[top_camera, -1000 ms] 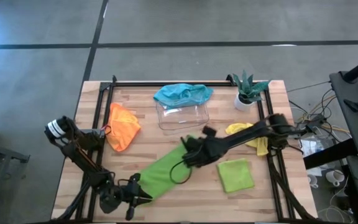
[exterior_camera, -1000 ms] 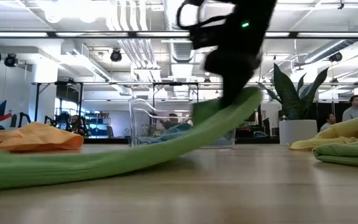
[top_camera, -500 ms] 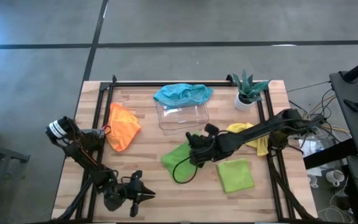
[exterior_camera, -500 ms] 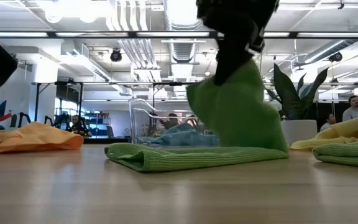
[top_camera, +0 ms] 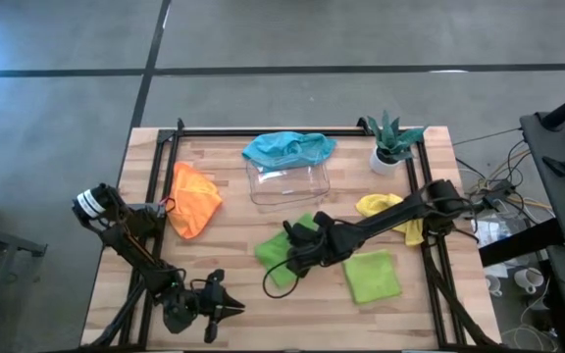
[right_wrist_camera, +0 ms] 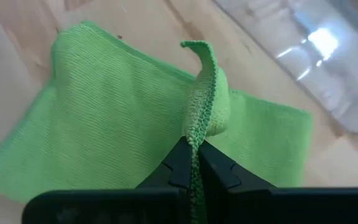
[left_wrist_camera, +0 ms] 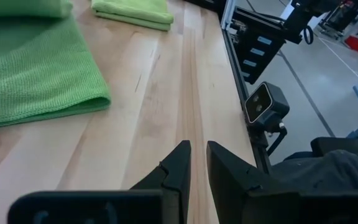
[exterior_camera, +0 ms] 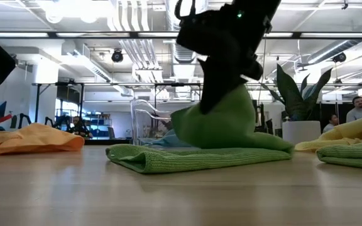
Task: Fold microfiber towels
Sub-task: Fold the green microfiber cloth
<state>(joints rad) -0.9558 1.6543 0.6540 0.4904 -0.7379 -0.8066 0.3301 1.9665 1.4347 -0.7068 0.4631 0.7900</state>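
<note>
right jaws (right_wrist_camera: 192, 163) clamped tight on a bunched edge of the lime green towel (top_camera: 284, 250), pinching the hem so that a ridge of cloth stands up just ahead of the fingertips. rest of that towel spread flat on the worktop (top_camera: 233, 226) beneath and beyond the jaws, partly doubled over itself, with a soft hump rising under the grip in the low view. second lime green towel (top_camera: 372, 276) lying folded just to one side of the right jaws, near but apart. yellow towel (top_camera: 390, 208) tucked beside the right arm, orange towel (top_camera: 193, 199) well apart toward the left arm, teal towel (top_camera: 287, 148) draped over the clear tray (top_camera: 287, 181) farther ahead.

left jaws (left_wrist_camera: 197, 163) nearly closed, only a narrow slit between them, nothing held, hovering over bare wood at the near edge, well apart from the green cloth.

likely light, limp and slightly grippy: sags and creases wherever unsupported, no stiffness to push against, no risk of breakage. best taken at a corner or hem, as here, pinching both layers together; a grip in the middle would probably just bunch it. prone to dragging its lower layer along if pulled low across the wood.
</note>
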